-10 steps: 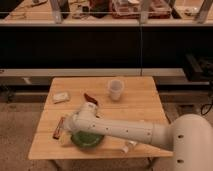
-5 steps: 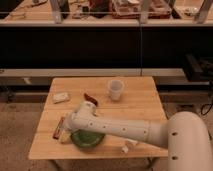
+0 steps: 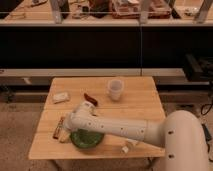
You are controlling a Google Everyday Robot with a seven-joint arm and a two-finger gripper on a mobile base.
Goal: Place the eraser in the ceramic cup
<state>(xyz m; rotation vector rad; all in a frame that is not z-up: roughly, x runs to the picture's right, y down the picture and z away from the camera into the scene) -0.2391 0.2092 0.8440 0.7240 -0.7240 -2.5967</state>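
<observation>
The eraser (image 3: 59,127), a flat dark bar with a reddish-orange rim, lies near the table's front left, just left of the green bowl. The ceramic cup (image 3: 115,89), small, whitish and without a handle, stands upright at the back middle of the table, well away from the eraser. My white arm reaches in from the lower right across the bowl. My gripper (image 3: 65,131) is at its end, low over the table and right beside the eraser; the wrist hides its tips.
A wide green bowl (image 3: 86,139) sits under the arm at the front. A small pale block (image 3: 60,97) lies at the back left, a dark red object (image 3: 91,99) near the middle, and a small white piece (image 3: 125,148) by the front edge. The wooden table (image 3: 145,107) stands before dark shelving.
The arm's end has moved a little left and toward the table's front, down closer to the eraser. The cup, the bowl and the other objects have not moved.
</observation>
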